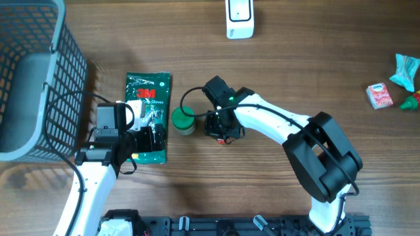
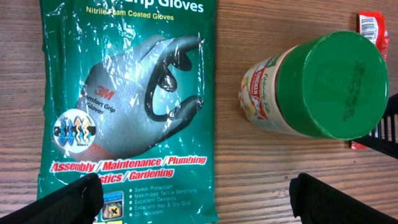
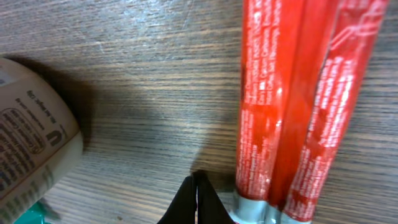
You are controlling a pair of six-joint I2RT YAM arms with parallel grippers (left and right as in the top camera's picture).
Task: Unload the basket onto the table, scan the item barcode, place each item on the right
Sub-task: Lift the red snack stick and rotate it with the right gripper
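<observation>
Red foil packet (image 3: 292, 106) flat on the counter (image 1: 295, 72), just beside a green-lidded jar (image 1: 183, 120); probably light, limp and slippery, best pinched at its crimped end. Right fingers (image 3: 194, 202) closed on nothing beside it, left fingers (image 2: 68, 199) spread wide above a 3M gloves pack (image 1: 148, 98).

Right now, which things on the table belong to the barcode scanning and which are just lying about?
Job, likely: white scanner, glove pack, green-lidded jar, red packet.
Lying about: plastic basket, small snack packets.
</observation>
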